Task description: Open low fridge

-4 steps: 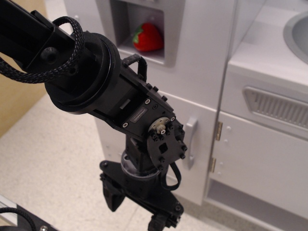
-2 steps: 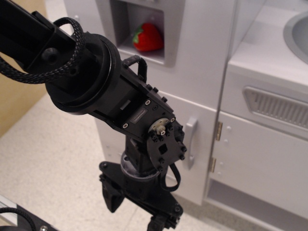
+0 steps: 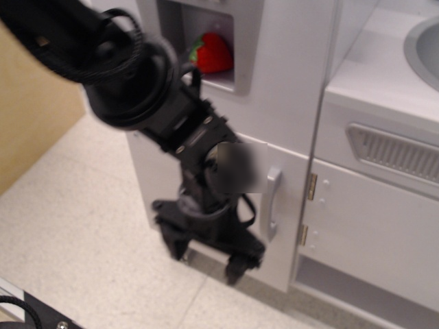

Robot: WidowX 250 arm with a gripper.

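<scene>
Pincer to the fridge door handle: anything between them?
Nothing shows there. In the only view, the pincer hangs low, left of the grey handle; only plain white door panel shows between, though the image is motion-blurred.

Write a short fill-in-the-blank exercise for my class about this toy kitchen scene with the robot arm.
1. The fridge door is ____.
2. The strawberry in the recess is coloured ____.
3. The grey handle runs ____ on the door.
4. The gripper points ____ toward the floor.

Missing words: closed; red; vertically; down

Speckled pale floor (image 3: 75, 205) carried the white low fridge (image 3: 219, 171) cabinet, which stood directly on it beside a tan wall (image 3: 34, 116).
</scene>
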